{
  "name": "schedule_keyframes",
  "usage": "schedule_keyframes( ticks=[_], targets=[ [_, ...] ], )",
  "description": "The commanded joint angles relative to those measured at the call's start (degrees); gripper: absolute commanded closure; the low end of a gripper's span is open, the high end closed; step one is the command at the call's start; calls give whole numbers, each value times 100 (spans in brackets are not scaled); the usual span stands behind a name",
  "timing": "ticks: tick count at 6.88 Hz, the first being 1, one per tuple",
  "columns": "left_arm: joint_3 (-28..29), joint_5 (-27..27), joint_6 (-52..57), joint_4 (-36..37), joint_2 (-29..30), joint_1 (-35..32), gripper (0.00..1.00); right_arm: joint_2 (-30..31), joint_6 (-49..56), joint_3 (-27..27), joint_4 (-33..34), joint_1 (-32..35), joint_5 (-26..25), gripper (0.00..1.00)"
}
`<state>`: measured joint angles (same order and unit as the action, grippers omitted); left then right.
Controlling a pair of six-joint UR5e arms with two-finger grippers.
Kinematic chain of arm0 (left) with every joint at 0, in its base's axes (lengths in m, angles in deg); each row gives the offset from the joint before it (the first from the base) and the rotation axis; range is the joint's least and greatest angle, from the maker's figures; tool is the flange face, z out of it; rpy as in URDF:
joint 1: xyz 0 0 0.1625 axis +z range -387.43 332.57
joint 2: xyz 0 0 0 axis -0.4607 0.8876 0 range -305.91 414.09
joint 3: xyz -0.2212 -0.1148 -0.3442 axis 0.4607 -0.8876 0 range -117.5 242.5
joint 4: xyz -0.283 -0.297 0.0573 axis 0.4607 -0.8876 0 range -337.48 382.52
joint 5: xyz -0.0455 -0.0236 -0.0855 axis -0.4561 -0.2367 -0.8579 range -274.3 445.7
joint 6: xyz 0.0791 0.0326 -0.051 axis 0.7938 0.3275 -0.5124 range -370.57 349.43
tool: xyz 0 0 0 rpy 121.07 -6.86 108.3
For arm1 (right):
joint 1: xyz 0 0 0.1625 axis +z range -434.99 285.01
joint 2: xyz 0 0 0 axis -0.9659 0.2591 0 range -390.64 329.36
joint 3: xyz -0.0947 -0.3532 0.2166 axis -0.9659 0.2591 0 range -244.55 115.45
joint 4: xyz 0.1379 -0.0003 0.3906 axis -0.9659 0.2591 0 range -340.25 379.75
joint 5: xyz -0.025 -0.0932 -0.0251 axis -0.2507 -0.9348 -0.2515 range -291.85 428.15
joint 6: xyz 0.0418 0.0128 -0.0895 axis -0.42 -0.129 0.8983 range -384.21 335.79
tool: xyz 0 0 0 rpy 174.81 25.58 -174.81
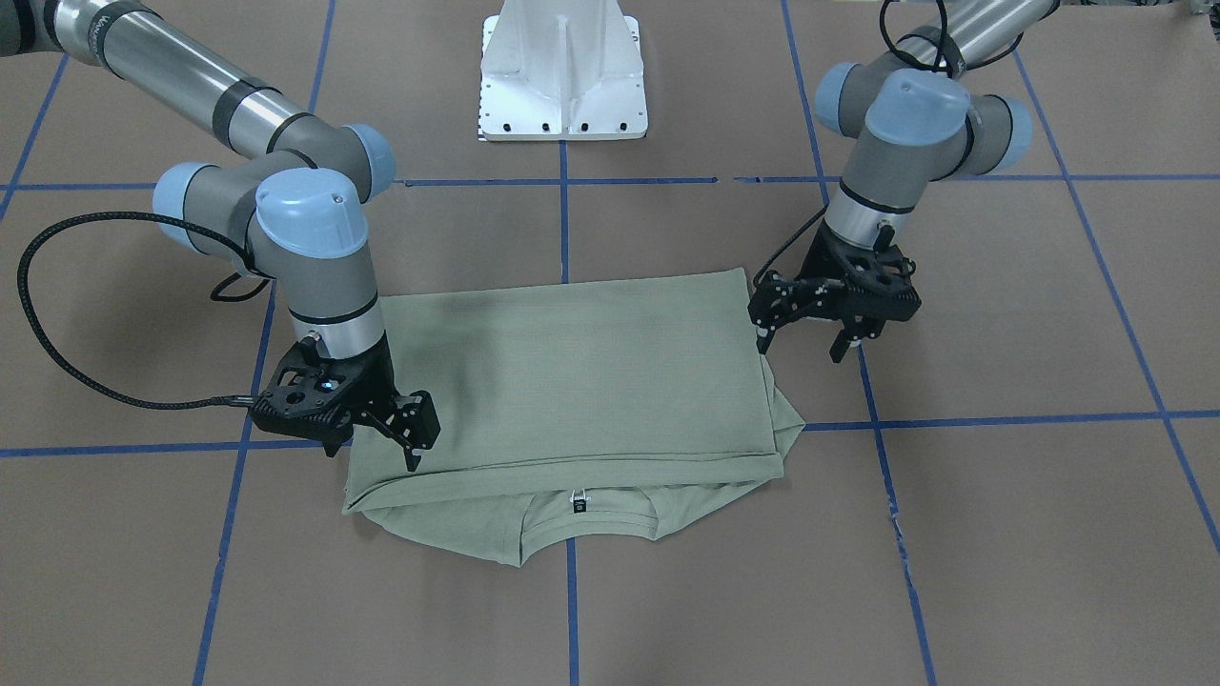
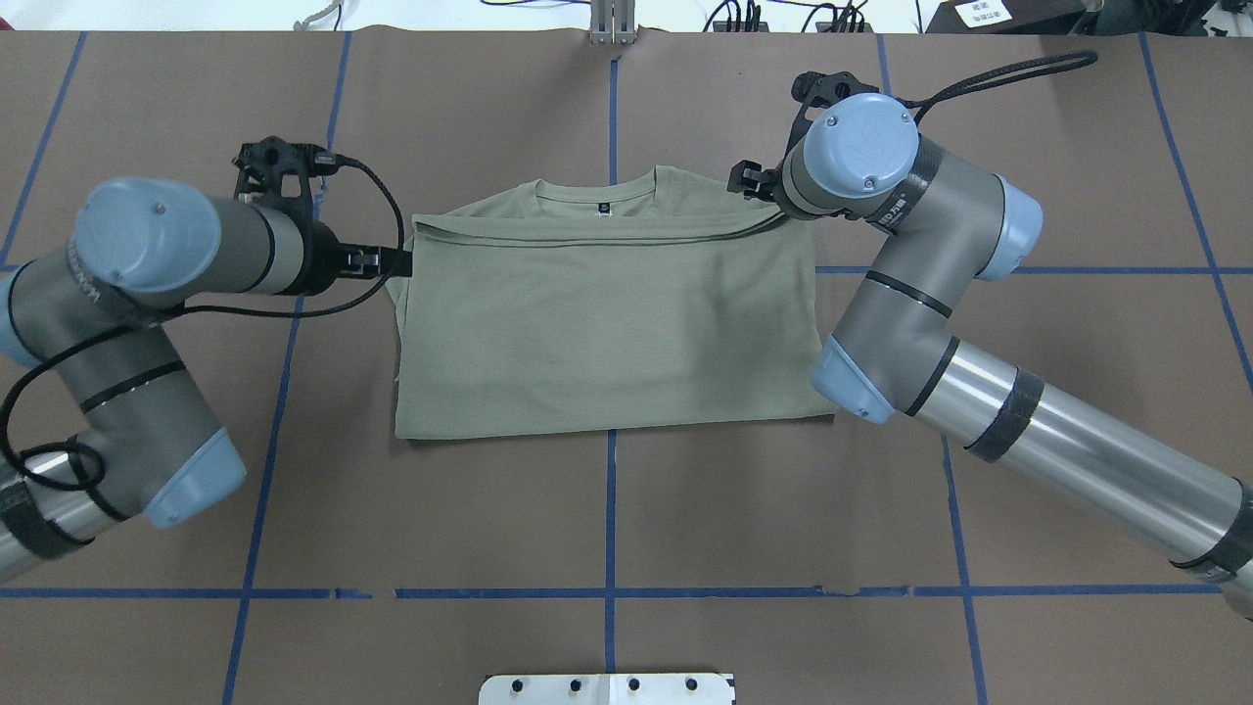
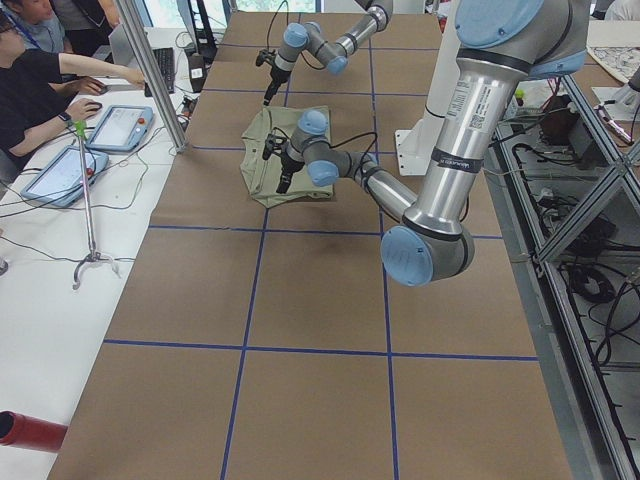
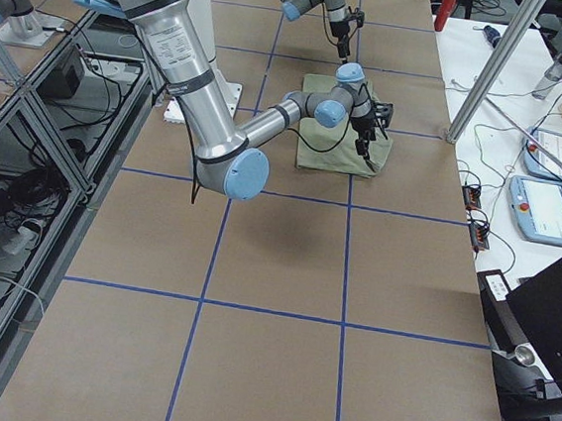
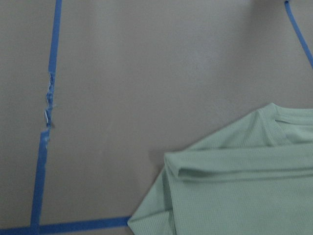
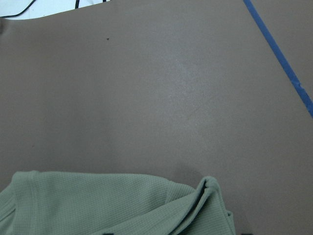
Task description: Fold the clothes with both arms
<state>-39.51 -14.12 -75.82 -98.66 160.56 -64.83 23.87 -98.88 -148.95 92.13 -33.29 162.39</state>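
You are seeing the shirt (image 1: 572, 381) lying folded flat on the table (image 1: 1001, 534), its neckline pointing away from the robot. The left gripper (image 1: 803, 345) is hovering spread wide, gripping nothing, just beside one edge. The right gripper (image 1: 374, 455) is likewise standing spread and empty at the opposite corner.

A brown-covered bench (image 1: 1048, 572) is marked into squares by blue tape lines (image 1: 569, 610), with a frayed patch (image 5: 48, 105) on one strip. A white metal pedestal (image 1: 562, 71) stands at the middle of one long edge. Along a white side table (image 3: 40, 330), a person (image 3: 30, 80) stretches one arm out near a grey pendant (image 3: 125, 125). A second pendant (image 3: 60, 175) lies just beside it, and a red cylinder (image 3: 28, 430) lies well apart. A black laptop (image 4: 555, 312) sits at the table's other end.
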Motion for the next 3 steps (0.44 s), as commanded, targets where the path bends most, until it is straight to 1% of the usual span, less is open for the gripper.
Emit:
schedule_keyframes(
  ticks=[1, 3],
  targets=[
    [-268, 590, -1020, -675, -616, 976, 3, 51, 31, -102, 4, -4, 7, 0],
    [-188, 804, -1506, -696, -601, 1375, 19, 51, 31, -138, 4, -13, -2, 0]
  ],
)
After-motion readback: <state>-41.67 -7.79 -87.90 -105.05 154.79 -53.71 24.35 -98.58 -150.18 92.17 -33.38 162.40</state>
